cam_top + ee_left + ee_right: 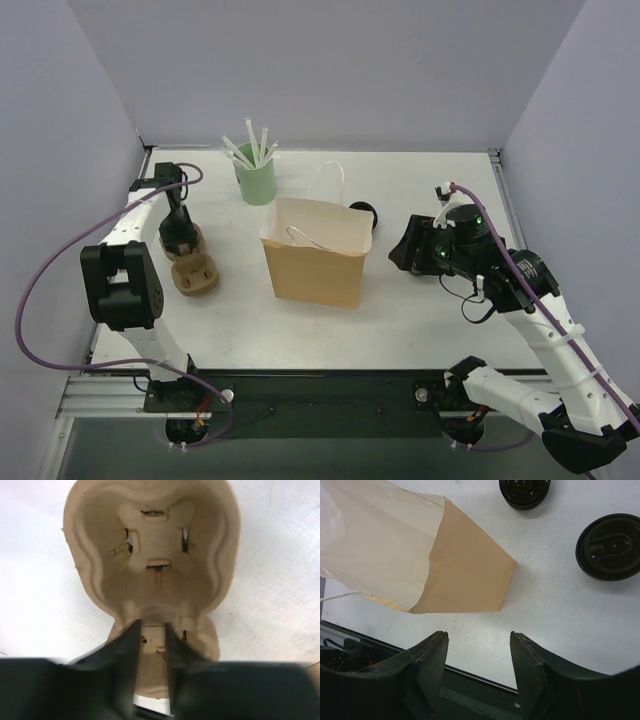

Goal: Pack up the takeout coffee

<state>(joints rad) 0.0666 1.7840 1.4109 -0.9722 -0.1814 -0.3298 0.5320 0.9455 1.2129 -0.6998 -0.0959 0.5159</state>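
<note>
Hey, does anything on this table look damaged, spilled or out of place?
The carrier looks slightly torn: the slots in its well floor have ragged edges, and a crack runs down from one. The bag stands upright, and nothing looks spilled.

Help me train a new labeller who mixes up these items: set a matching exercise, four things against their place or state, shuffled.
Things
1. brown paper bag
2. mint-green cup
3. pulp carrier
4. black lid

Place or state
A. holds white straws
B. between the fingers of the left gripper
C. stands open at mid-table
D. lies flat on the table, apart from the bag

Pairs: 1-C, 2-A, 3-B, 4-D
</note>
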